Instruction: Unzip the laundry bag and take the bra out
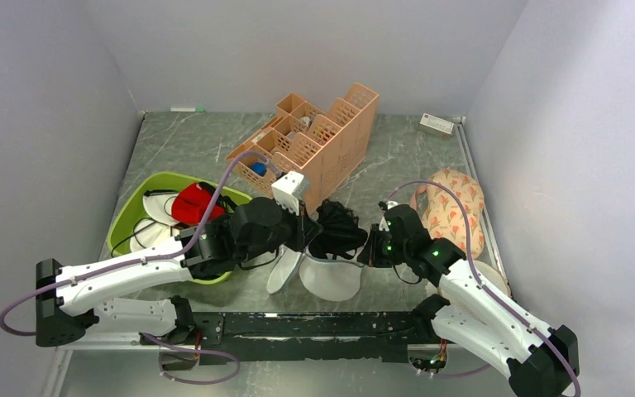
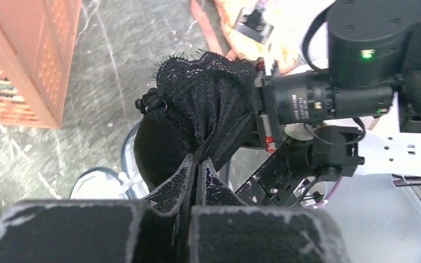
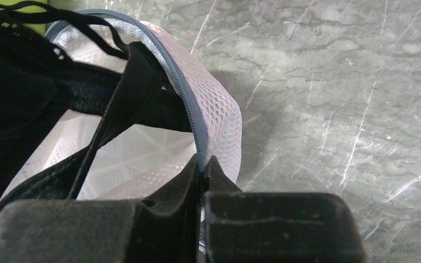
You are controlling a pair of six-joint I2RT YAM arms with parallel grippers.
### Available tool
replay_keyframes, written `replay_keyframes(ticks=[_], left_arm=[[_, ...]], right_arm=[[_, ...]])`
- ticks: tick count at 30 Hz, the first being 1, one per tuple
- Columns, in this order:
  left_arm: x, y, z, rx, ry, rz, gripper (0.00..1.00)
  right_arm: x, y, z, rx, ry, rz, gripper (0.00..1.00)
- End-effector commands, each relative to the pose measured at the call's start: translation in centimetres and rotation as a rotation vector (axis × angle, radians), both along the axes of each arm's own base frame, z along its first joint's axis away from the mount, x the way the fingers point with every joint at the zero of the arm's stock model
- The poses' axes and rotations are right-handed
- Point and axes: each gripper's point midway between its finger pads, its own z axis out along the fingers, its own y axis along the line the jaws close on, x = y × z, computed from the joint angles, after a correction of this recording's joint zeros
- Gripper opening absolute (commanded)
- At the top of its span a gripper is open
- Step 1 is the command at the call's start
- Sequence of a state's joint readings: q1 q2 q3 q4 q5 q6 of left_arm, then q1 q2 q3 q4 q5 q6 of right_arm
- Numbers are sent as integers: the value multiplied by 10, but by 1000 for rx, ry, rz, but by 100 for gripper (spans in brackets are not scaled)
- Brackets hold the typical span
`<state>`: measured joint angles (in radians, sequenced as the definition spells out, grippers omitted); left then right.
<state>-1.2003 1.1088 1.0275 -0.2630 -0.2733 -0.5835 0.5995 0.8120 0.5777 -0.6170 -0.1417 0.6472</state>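
Observation:
The white mesh laundry bag lies open at the table's near middle, its lid flap hanging to the left. My right gripper is shut on the bag's blue zipper rim. My left gripper is shut on a black lace garment, held bunched above the bag's mouth; its straps still run into the bag. The two grippers are close together. The red bra lies in the green tub at the left, away from both grippers.
An orange slotted organiser stands behind the grippers. A cream cloth with pink flower print lies at the right. A small white box sits at the back right corner. White items share the green tub with the bra.

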Motion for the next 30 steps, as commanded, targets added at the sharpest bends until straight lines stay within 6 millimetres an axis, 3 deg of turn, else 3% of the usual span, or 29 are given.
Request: replay_keyframes(ticks=[1,9,15,22,30], left_arm=[[17,14,2,-18,38,117,7],[34,35,-2,-100,132,183,7],[42,49,15,-195,152,144,7],[64,109,45,-81,48,328,7],[66,199,91,0,-108,631,7]], right_arm=[[2,0,2,4,-19,-6,0],[4,-1,4,-3,-25,-13,0],[3,-2,3,-4,-23,-13,0],[2,-3,2,-8,-25,-11,0],[3,-1,1,-8,-21,-5,0]])
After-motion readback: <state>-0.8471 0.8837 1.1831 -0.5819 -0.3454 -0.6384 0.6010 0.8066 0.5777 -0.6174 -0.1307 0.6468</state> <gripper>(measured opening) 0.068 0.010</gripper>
